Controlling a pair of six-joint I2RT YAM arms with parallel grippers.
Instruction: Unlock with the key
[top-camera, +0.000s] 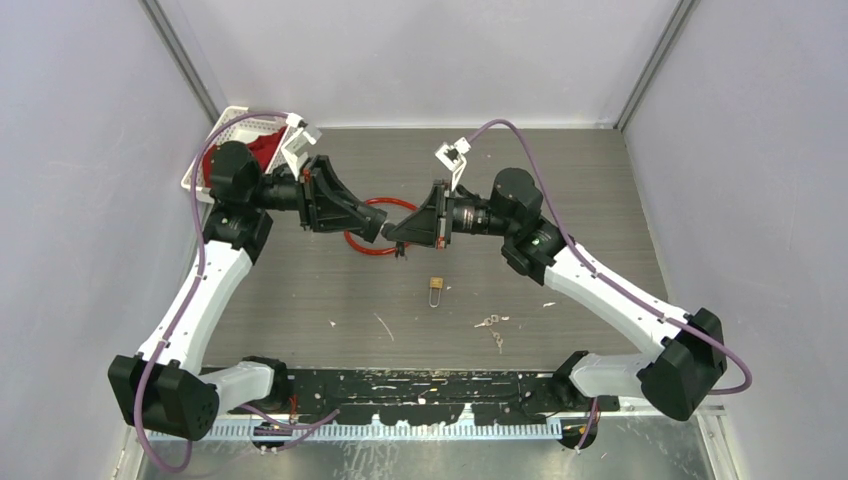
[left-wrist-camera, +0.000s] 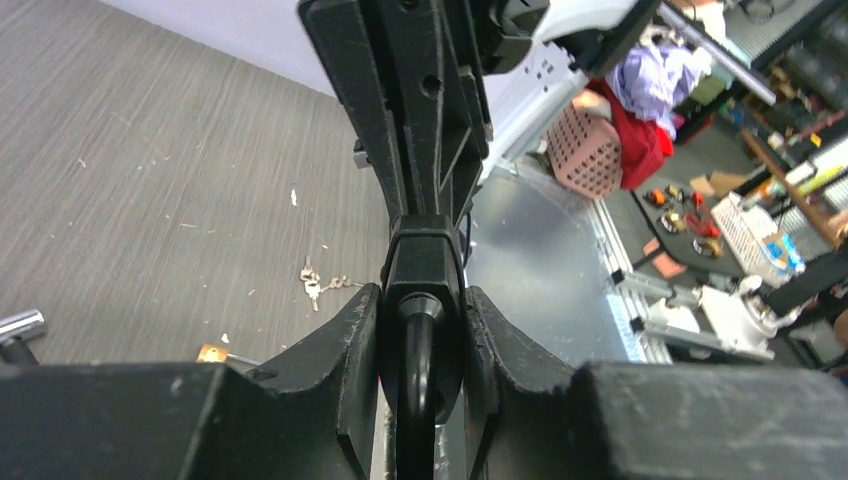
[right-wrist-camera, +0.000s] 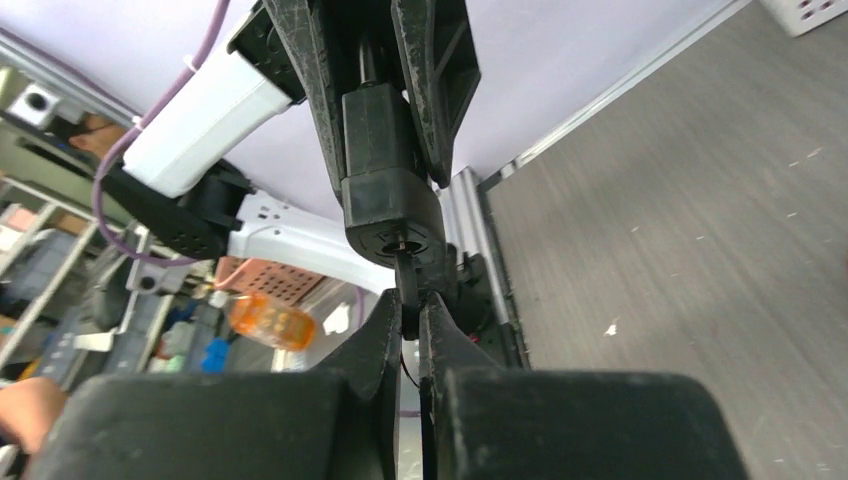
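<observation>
A black padlock is held in mid-air over the table's middle. My left gripper (left-wrist-camera: 423, 300) is shut on the lock body, one finger on each side; the black shackle runs down between the fingers. My right gripper (right-wrist-camera: 412, 305) faces it, shut on the black head of a key (right-wrist-camera: 410, 290) whose tip meets the lock's keyhole face (right-wrist-camera: 395, 232). In the top view the two grippers, left (top-camera: 374, 228) and right (top-camera: 396, 233), meet tip to tip.
A small brass padlock (top-camera: 436, 289) lies on the table in front of the grippers, with a loose bunch of keys (top-camera: 489, 323) to its right. A white basket (top-camera: 232, 115) holding red cloth stands at the back left.
</observation>
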